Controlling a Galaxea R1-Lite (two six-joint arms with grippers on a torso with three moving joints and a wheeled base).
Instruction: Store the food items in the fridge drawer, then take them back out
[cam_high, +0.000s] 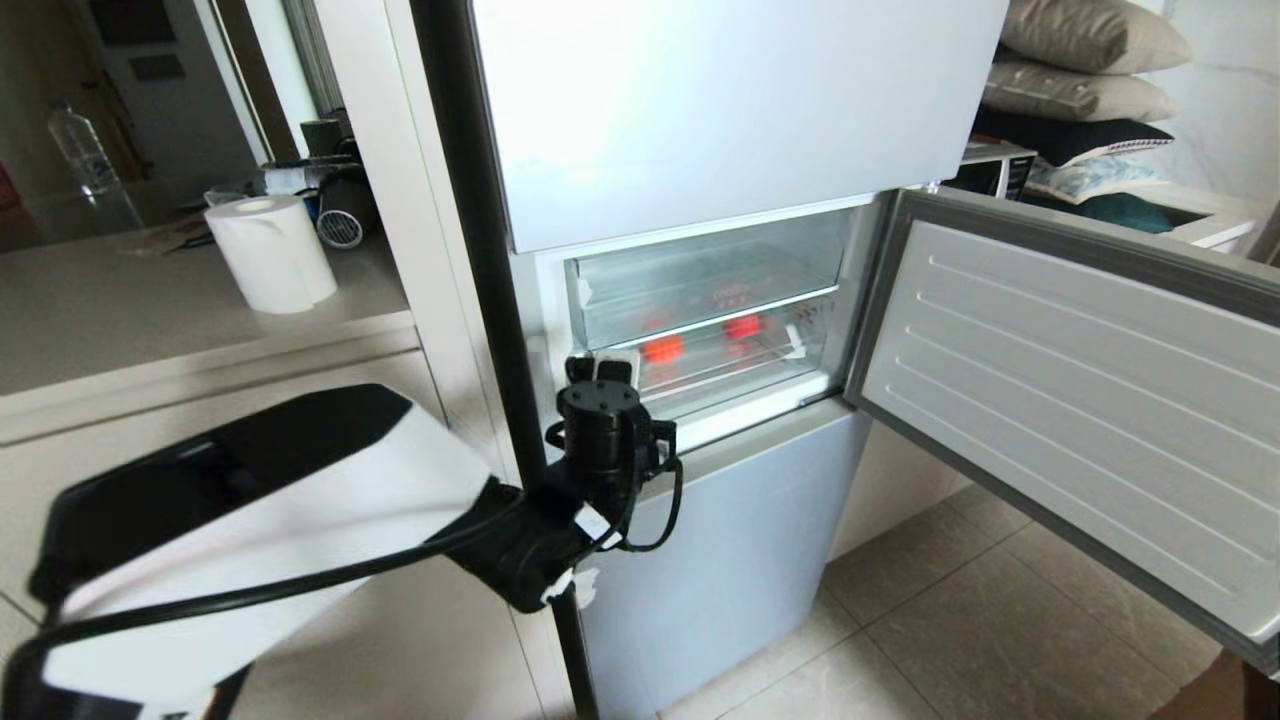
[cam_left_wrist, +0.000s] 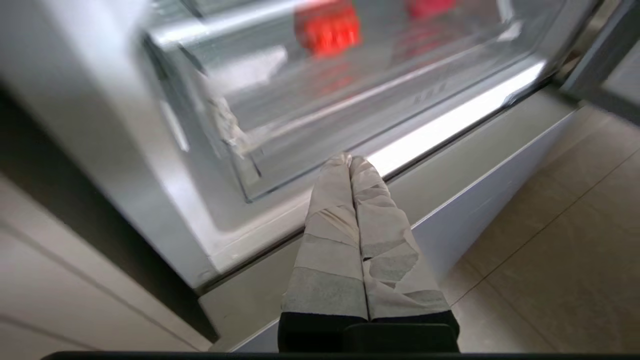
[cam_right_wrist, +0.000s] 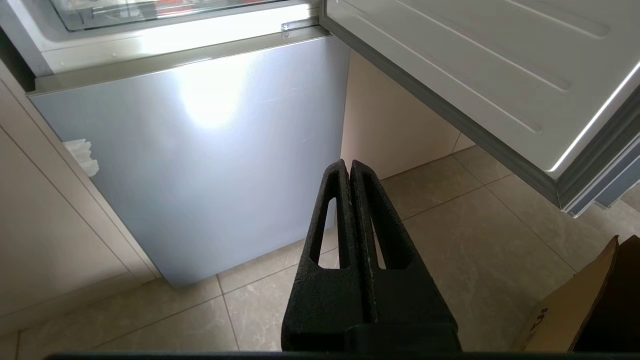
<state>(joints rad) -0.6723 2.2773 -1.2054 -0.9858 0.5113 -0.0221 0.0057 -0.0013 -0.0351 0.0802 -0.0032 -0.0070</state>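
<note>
The fridge drawer (cam_high: 735, 385) is a clear bin in the open middle compartment, pushed in. Two blurred red food items (cam_high: 662, 348) (cam_high: 742, 326) show through its see-through front; in the left wrist view they are the near one (cam_left_wrist: 327, 27) and the far one (cam_left_wrist: 430, 7). My left gripper (cam_high: 608, 368) is shut and empty, its taped tips (cam_left_wrist: 350, 160) just in front of the drawer's (cam_left_wrist: 300, 125) lower front edge near its left corner, where tape scraps (cam_left_wrist: 227, 125) hang. My right gripper (cam_right_wrist: 348, 162) hangs shut and empty over the floor, outside the head view.
The compartment door (cam_high: 1080, 400) stands swung open to the right. Below the drawer is the closed pale-blue lower door (cam_high: 740, 540). A black post (cam_high: 480, 250) runs along the fridge's left side. A counter with a paper roll (cam_high: 270, 250) lies left. A cardboard box (cam_right_wrist: 575, 310) sits on the tiled floor.
</note>
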